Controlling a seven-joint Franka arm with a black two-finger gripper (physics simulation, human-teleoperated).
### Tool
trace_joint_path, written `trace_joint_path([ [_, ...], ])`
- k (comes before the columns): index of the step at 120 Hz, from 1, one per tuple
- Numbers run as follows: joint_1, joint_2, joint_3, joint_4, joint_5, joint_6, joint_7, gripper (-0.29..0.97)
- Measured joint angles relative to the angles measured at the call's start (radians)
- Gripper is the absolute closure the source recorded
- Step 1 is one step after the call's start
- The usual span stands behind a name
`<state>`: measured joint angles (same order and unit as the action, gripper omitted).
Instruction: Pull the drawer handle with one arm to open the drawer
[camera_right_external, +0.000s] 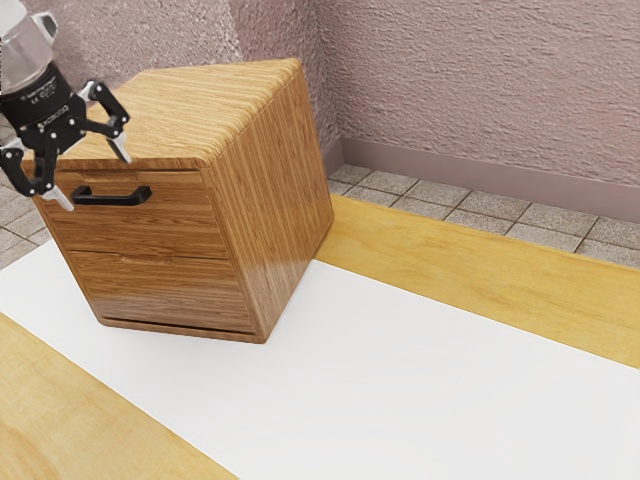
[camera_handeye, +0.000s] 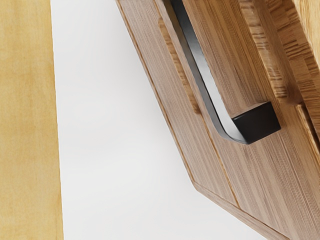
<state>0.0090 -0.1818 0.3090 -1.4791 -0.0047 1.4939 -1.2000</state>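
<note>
- Exterior view: gripper (camera_right_external: 95, 180) at the upper left of the cabinet (camera_right_external: 270, 180), fingers spread wide, nothing pinched.
- One fingertip sits by the cabinet's top front edge and the other by the end of the handle (camera_right_external: 112, 195) toward the exterior view's left. Cannot tell whether either touches.
- Handle: black bar, horizontal, high on the top drawer (camera_right_external: 150, 220). The drawer front looks flush with the cabinet face.
- Same view alone gives the setting: cabinet stands angled on a white sheet (camera_right_external: 400, 380) over the wooden tabletop (camera_right_external: 480, 270), with tiled floor (camera_right_external: 480, 210) behind.
- Wrist view: handle (camera_handeye: 210, 95) close under the hand, with a clear gap between bar and drawer front (camera_handeye: 260, 170). Its square end post meets the wood.
- Wrist view also shows white sheet (camera_handeye: 115, 125) and a tabletop strip (camera_handeye: 25, 120).
</note>
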Motion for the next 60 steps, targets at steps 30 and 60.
trace_joint_path([
  [30,0.003,-0.067,0.021,-0.106,0.018,0.091,-0.071,0.0],
  [60,0.034,-0.085,0.024,-0.148,0.057,0.126,-0.119,0.0],
])
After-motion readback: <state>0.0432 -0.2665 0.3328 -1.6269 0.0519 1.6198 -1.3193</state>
